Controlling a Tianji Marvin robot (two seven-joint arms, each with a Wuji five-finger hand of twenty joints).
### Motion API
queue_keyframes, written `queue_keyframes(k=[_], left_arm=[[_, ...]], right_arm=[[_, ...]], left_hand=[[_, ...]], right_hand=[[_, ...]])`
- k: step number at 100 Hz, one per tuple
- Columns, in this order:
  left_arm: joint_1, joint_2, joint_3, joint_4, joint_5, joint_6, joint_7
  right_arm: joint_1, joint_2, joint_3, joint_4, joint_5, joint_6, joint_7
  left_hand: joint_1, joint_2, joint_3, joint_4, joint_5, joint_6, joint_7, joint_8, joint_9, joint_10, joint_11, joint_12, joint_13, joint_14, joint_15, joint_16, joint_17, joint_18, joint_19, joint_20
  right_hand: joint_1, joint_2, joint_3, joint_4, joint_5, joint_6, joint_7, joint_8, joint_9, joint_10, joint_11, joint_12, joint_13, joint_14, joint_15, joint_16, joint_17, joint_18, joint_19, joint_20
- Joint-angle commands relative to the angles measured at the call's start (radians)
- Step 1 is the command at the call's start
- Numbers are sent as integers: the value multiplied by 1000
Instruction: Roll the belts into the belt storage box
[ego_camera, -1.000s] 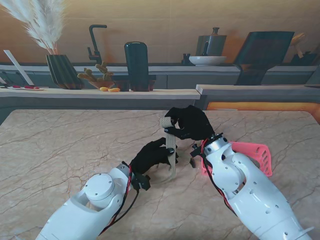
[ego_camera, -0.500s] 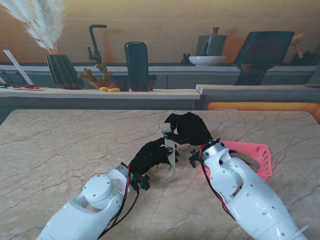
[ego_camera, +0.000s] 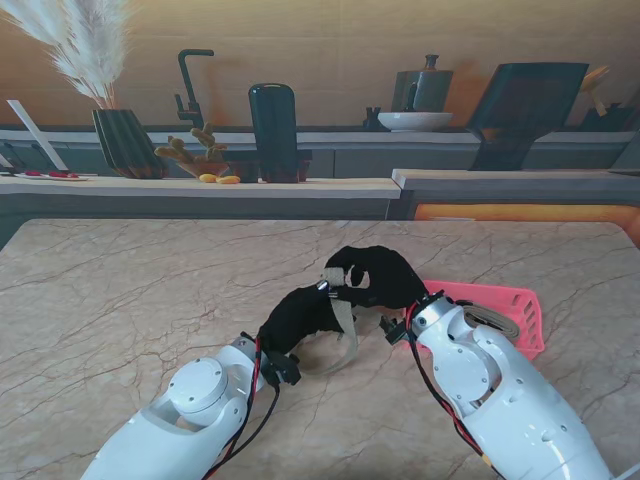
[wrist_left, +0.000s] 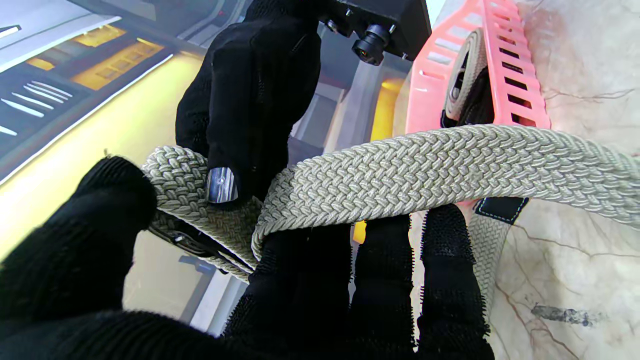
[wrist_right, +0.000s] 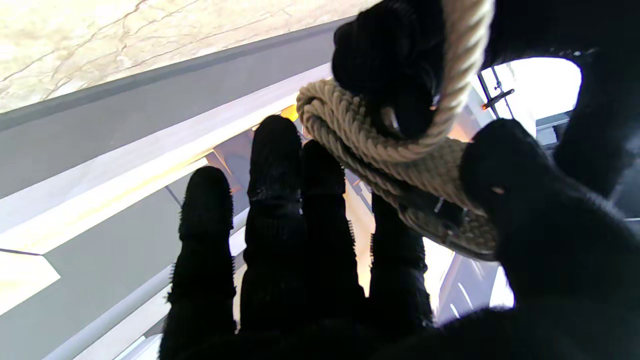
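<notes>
A beige woven belt (ego_camera: 346, 322) is held between my two black-gloved hands over the middle of the table. My left hand (ego_camera: 300, 316) is partly closed around it from the near side, and my right hand (ego_camera: 378, 275) pinches its coiled end just beyond. In the left wrist view the belt (wrist_left: 425, 172) runs across my left fingers (wrist_left: 445, 280), with a right fingertip (wrist_left: 250, 105) pressing the small coil. The right wrist view shows the coil (wrist_right: 400, 150) against my thumb. The pink slotted storage box (ego_camera: 516, 306) sits to the right, with a rolled belt (wrist_left: 464, 75) inside it.
The belt's loose length loops down to the marble table (ego_camera: 130, 290) near my left wrist. Behind the table runs a counter with a vase (ego_camera: 125, 140), a dark canister (ego_camera: 273, 130) and a bowl (ego_camera: 414, 120).
My right hand has come down with the belt. The coiled end sits lower, and the hanging loop now sags closer to the table.
</notes>
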Motion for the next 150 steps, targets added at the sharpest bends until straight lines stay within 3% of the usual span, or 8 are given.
queue_keyframes(k=[1, 8, 12, 36, 60, 116, 137, 150], left_arm=[[-9, -7, -13, -16, -3, -15, -1], [-6, -9, -15, -20, -8, -15, 6], [-4, -10, -17, -22, -12, -14, 11], [7, -13, -23, -37, -43, 0, 18], [11, -12, -28, -43, -51, 9, 15], [32, -22, -53, -82, -128, 90, 41], [37, -24, -61, -94, -148, 108, 48], [35, -25, -61, -98, -139, 114, 66]], right_arm=[[-18, 6, -14, 19, -3, -22, 15], [-15, 10, -16, 31, -41, -44, 1], [-14, 11, -17, 37, -66, -52, -13], [6, 18, -36, 73, -179, -98, -93], [30, 28, -55, 99, -269, -131, -147], [68, 57, -97, 139, -419, -156, -224], [78, 66, -110, 146, -454, -154, -236], [81, 73, -111, 142, -480, -154, -244]], left_hand=[[-57, -44, 5, -33, -128, -158, -155, -14, -31, -37, -17, -11, -9, -32, -12, -10, -1, 13, -4, 8], [-75, -46, 6, -43, -128, -155, -157, -14, -27, -32, -12, -9, -5, -31, -13, -11, -1, 13, -5, 8], [-89, -54, 43, -61, -130, -154, -156, -8, -25, -31, -4, -5, -1, -33, -12, -10, 4, 12, -6, 9], [-106, -30, 28, -61, -134, -155, -129, 13, 2, -30, 23, 8, 13, -26, 6, -6, 9, 5, 1, 13], [-32, 7, -57, -28, -134, -156, -104, 41, 23, -27, 44, 26, 26, -21, 42, -2, 16, -6, 26, 17], [142, 20, -12, 11, -175, -157, -53, 74, 38, -46, 81, 45, 53, -36, 79, 5, 43, -38, 56, 17], [308, 22, 133, 51, -186, -170, 6, 97, 63, -77, 112, 55, 95, -72, 100, 6, 83, -72, 76, 14], [467, -66, 255, 26, -189, -187, 68, 113, 165, -103, 11, 205, 141, -106, 135, -1, 127, -102, 106, 0]], right_hand=[[-52, -22, -23, 63, 70, -75, 20, 121, 33, -42, 60, 19, -30, -17, -32, -16, -16, 10, -28, 31], [-74, -53, -1, 101, 54, -81, -4, 170, 18, -44, 46, 13, -33, -21, -48, -24, -13, 8, -39, 32], [-81, -69, 14, 100, 47, -83, -6, 184, 11, -49, 40, 10, -33, -25, -54, -28, -9, 7, -42, 32], [-114, -148, 121, 80, 9, -107, -11, 208, -21, -51, 24, 1, -35, -31, -63, -31, -6, 6, -49, 32], [-121, -149, 130, 75, 1, -111, 1, 214, -47, -40, 15, -8, -37, -26, -58, -32, -9, 13, -48, 30], [-113, -126, 111, 77, -27, -158, 14, 216, -137, 37, 22, -19, -89, -2, -41, -35, -39, 26, -40, 20], [-108, -108, 88, 81, -38, -151, 12, 214, -168, 56, 30, -20, -113, 6, -34, -38, -52, 27, -36, 15], [-105, -100, 76, 84, -45, -147, 8, 211, -183, 63, 37, -20, -123, 10, -28, -39, -60, 27, -33, 13]])
